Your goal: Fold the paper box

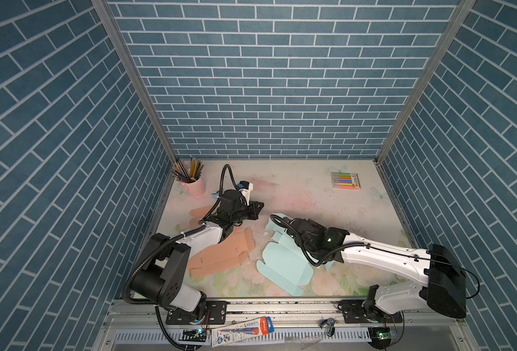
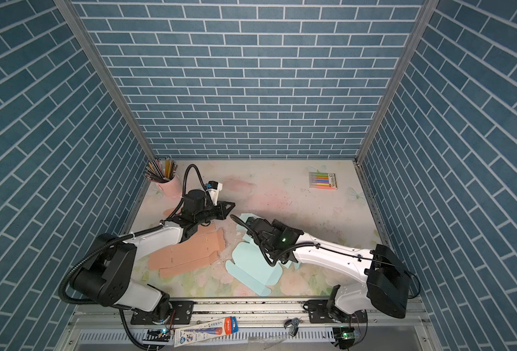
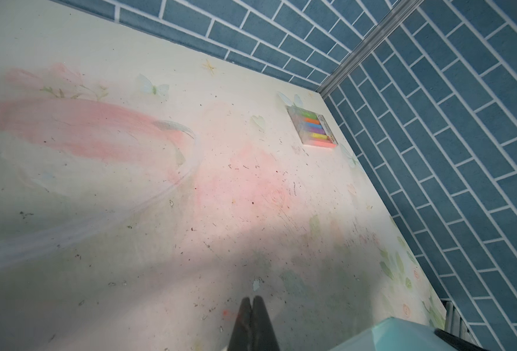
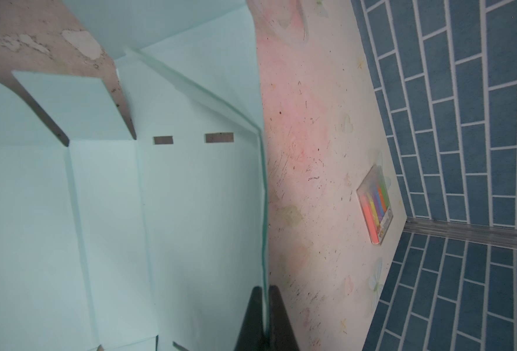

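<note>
— From the left: what is the left gripper (image 3: 252, 301) doing?
— Its jaws are pressed together on nothing, above bare table (image 1: 311, 194). The peach blank (image 1: 217, 258) lies flat under that arm, untouched.
— And the mint paper box (image 1: 284, 269)?
— It is just right of the peach one, mostly flat, near the front middle of the table. Its long axis runs from the front edge back toward the centre, leaning a little left (both top views agree), with the far end lifted.
— Lifted by the right gripper (image 4: 264, 293)?
— Yes. It is clamped on the thin edge of a raised panel, and the edge runs between its fingers.
— So how to fold well?
— I'd pinch close to the edge, swing the panel over its scored crease rather than pull, and press the left gripper on the flat part so the sheet can't slide
</note>
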